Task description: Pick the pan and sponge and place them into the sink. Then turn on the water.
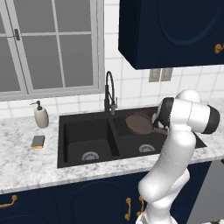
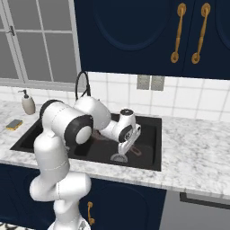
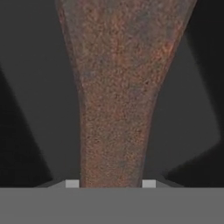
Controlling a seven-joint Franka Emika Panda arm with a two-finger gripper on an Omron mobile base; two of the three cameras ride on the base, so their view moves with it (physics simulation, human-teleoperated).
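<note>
The dark brown pan (image 1: 139, 123) hangs tilted over the right basin of the black sink (image 1: 87, 131). My gripper (image 3: 110, 183) is shut on the pan's handle (image 3: 116, 109); a fingertip (image 3: 72, 183) presses each side of it. In the right base view the gripper (image 2: 128, 147) points down into the right basin (image 2: 152, 143). The sponge (image 1: 38, 141), grey-green over yellow, lies on the counter left of the sink (image 2: 14, 124). The black spring-neck faucet (image 1: 109, 92) stands behind the divider, and no water is running.
A beige soap dispenser (image 1: 41, 116) stands on the marble counter behind the sponge. Each basin has a silvery drain (image 1: 90, 155). Dark blue wall cabinets (image 1: 170, 30) hang above the right side, and a window sits behind the left basin.
</note>
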